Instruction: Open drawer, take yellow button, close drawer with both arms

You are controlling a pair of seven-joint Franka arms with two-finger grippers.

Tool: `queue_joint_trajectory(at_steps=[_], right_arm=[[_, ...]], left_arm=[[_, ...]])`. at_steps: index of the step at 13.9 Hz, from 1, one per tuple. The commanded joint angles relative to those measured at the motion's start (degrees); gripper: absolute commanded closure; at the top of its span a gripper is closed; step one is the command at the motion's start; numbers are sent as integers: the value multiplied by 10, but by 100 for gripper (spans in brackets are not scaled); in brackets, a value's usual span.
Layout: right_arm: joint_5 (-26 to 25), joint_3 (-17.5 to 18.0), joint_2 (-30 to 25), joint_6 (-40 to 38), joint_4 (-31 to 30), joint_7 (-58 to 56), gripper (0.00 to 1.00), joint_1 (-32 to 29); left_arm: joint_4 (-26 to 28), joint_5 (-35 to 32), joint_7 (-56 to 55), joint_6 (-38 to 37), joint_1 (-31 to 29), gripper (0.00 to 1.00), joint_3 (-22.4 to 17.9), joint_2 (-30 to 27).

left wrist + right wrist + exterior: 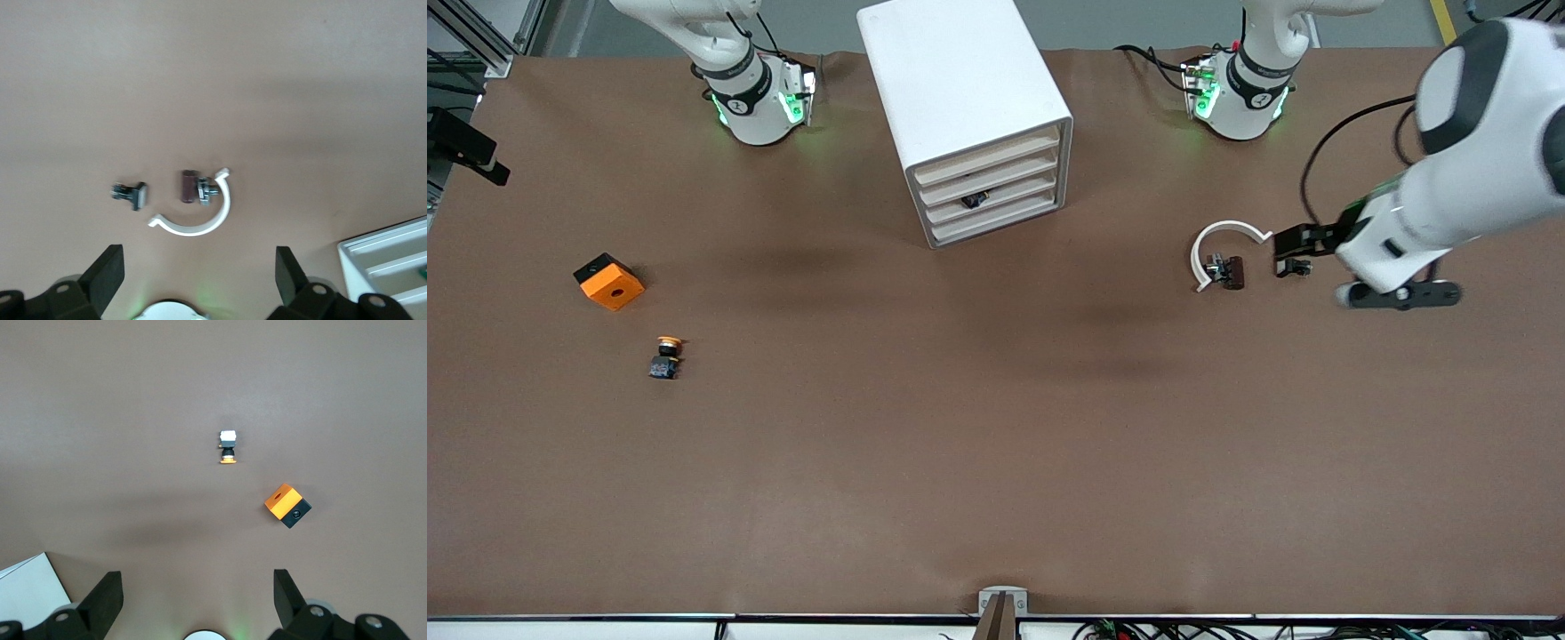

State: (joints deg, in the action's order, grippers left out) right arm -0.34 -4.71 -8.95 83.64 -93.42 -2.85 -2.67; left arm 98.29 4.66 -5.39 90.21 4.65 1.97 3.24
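I see the cabinet (965,116) standing on the brown desk (996,462) between the 2 arm bases, its front turned toward the front camera and slightly toward the left arm's end. All 4 drawers sit flush. The uppermost drawer (987,152) is shut. A small dark item (975,200) shows through the slot of the 3rd drawer down; I cannot identify it.

The button (666,356) lies on the open desk toward the right arm's end, well apart from the cabinet and nearer to the front camera than it. Its long axis runs roughly along the near-far line of the desk: the orange-yellow cap points toward the robots' bases and the black-and-blue body points toward the front camera. The orange cube (609,282) rests near it, closer to the bases, with its dark hole facing up.

Toward the left arm's end, a white ring segment (1221,238) curves around 1 small black clip (1226,271). A 2nd clip (1293,267) lies just beside the ring, outside it.

The left gripper (197,273) hovers over the desk by these clips, jaws spread wide, holding nothing. The right gripper (197,593) hangs over the desk above the button and cube area, jaws likewise wide and holding nothing; it is just visible at the left edge of the front view.
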Motion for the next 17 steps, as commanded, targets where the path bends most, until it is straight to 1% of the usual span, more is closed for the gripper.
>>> queue_joint_trajectory(at_steps=[1,2,4,6,9,12,17], right_arm=[[-11,0,-18,3,-16,11,0,4],[-11,0,-18,3,-16,11,0,4],[-8,0,-18,2,-16,10,0,1],[-6,1,-20,0,-16,10,0,0],[-3,2,-20,0,-16,9,0,-5],[3,2,-20,1,-16,9,0,-5],[2,1,-19,1,-16,-2,0,-4]], left_arm=[[14,-14,70,12,-23,0,-20,-40],[2,-14,78,14,-21,0,-37,-47],[-26,-15,79,11,-24,0,-42,-48],[-49,-17,77,11,-32,0,-39,-44],[-57,-30,74,10,-29,0,-33,-44],[-78,-30,71,1,-29,0,-22,-46],[-86,-29,56,-16,-28,0,-12,-48]])
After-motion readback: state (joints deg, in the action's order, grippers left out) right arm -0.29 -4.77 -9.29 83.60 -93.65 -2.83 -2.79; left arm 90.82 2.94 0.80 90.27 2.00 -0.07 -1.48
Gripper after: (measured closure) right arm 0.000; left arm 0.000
